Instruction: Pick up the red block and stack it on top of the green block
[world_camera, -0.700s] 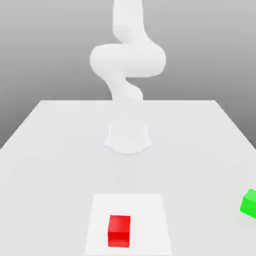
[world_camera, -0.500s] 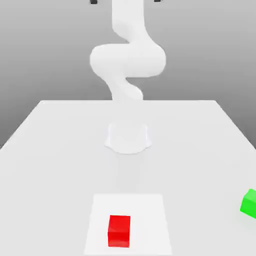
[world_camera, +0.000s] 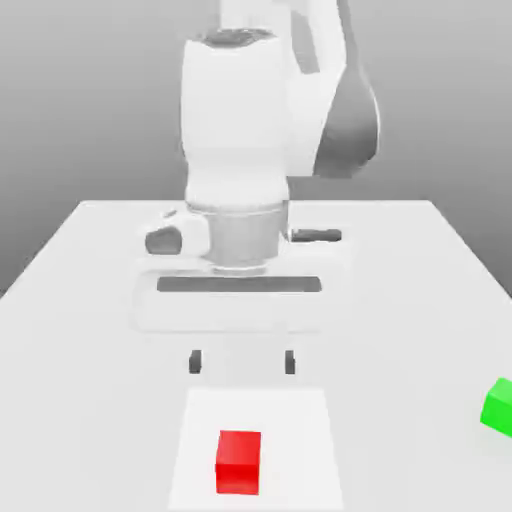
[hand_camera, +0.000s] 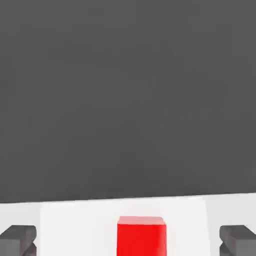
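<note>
The red block (world_camera: 239, 461) sits on a pale square patch near the table's front edge; in the hand view the red block (hand_camera: 141, 236) lies between my two dark fingertips. My gripper (world_camera: 242, 362) hangs open above the table, just behind and above the red block, with nothing between its fingers (world_camera: 195, 361). The gripper (hand_camera: 128, 240) shows one fingertip at each side of the hand view, wide apart. The green block (world_camera: 498, 406) rests at the exterior view's right edge, partly cut off.
The white table (world_camera: 90, 300) stretches back to a grey backdrop. The pale square patch (world_camera: 300, 440) lies flat under the red block. My white arm and hand body (world_camera: 240, 170) stand over the table's middle.
The hand has come down into the exterior view from above and now hangs just behind the red block. Both blocks have stayed put.
</note>
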